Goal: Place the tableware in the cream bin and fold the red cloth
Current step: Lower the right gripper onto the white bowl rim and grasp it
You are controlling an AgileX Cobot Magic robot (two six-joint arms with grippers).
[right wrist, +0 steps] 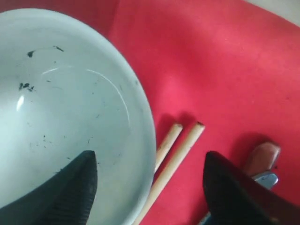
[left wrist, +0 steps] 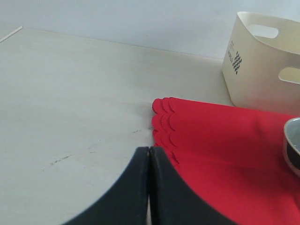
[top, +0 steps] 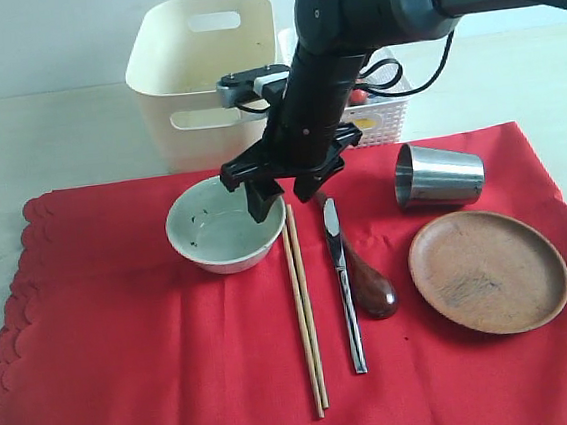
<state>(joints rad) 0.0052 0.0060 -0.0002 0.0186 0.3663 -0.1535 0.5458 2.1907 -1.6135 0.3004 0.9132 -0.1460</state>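
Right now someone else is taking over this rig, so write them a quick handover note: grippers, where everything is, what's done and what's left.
Left gripper: shut, empty, near the scalloped edge of the red cloth.
Right gripper: open, jaws astride the rim of the bowl, nothing gripped yet.
On the cloth: bowl, chopsticks, knife, spoon, cup on its side, plate.
Cream bin: behind the cloth.
Done: nothing binned, cloth unfolded.
Left: all tableware into the bin, then fold the cloth.
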